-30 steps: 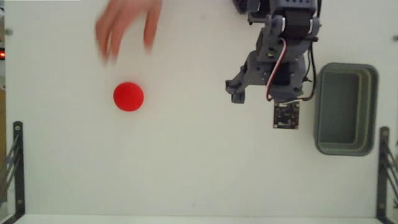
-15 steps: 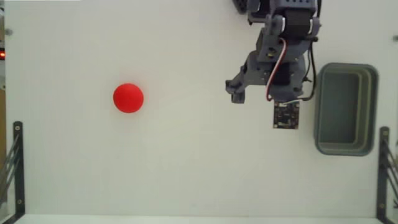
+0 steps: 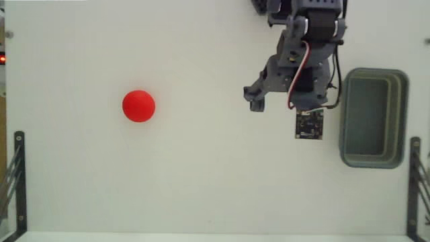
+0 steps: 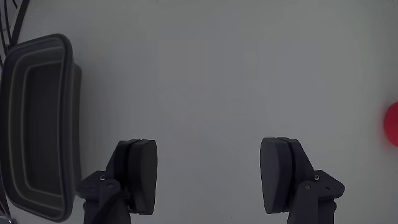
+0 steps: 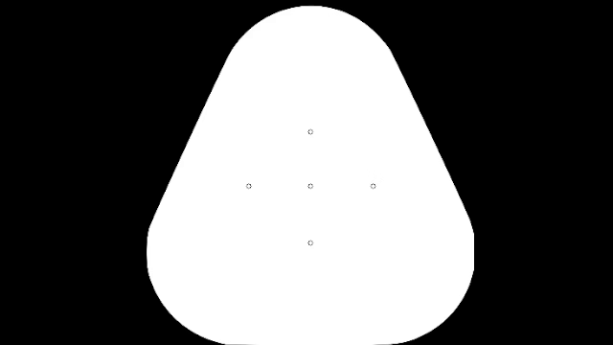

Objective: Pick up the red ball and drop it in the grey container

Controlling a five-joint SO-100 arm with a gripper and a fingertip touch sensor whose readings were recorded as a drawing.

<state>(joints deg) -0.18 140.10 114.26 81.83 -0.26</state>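
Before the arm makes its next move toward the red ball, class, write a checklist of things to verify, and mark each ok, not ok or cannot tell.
1. End effector open and empty: ok.
2. Red ball lying free on the table, nothing touching it: ok.
3. Path from end effector to ball clear in the fixed view: ok.
4. Grey container upright: ok.
5. Container hollow empty: ok, as far as both views show.
6. Ball centred in the wrist view: not ok, only at the right edge.

plain white table (image 3: 201, 181), evenly lit, black brackets (image 3: 15, 176) at its edges.
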